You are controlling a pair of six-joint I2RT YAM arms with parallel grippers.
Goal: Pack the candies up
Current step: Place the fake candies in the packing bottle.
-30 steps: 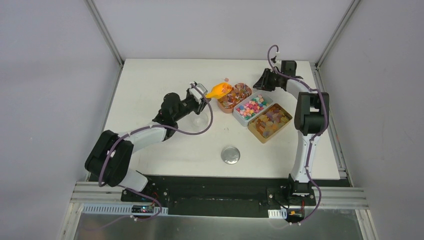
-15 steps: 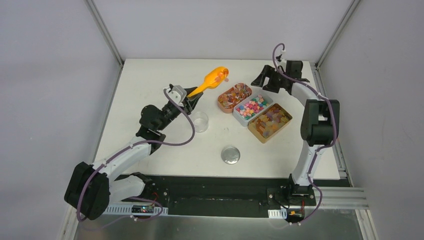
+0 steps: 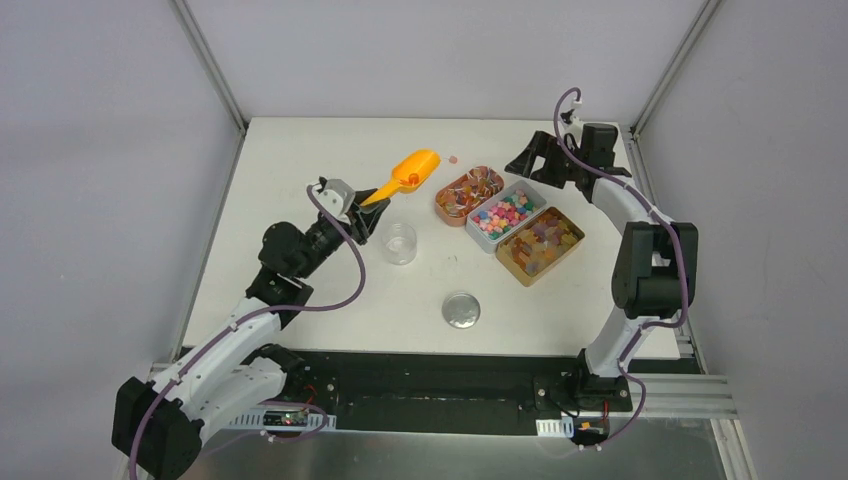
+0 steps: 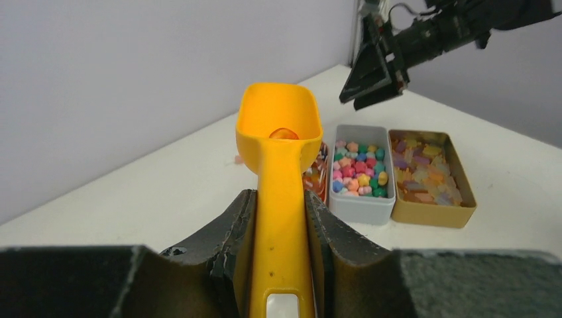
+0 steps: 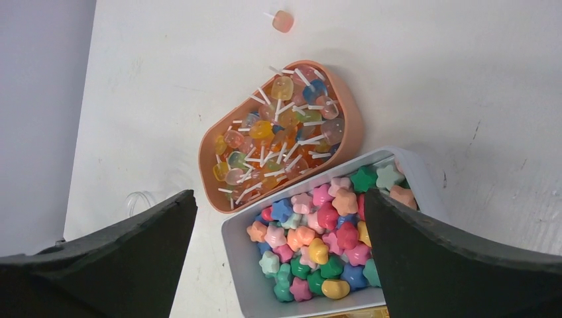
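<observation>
1. Left of centre in the overhead view, the left gripper [image 3: 366,203] is clamped on the handle of an orange scoop [image 3: 412,170], with one orange-red candy [image 4: 283,134] in its bowl.
2. The candies [image 5: 318,245] fill three tins [image 5: 356,129] right of centre; one pink stray [image 5: 283,21] lies on the table [image 3: 300,160] just beyond them.
3. The right gripper [image 3: 524,165] hangs above the tins, fingers spread wide, holding nothing.
4. A clear cup [image 3: 398,243] stands just below the scoop; a silver lid [image 3: 461,310] lies at lower centre.

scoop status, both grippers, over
Left gripper shut on orange scoop, one candy aboard. Right gripper open over trays. One stray candy on table.
</observation>
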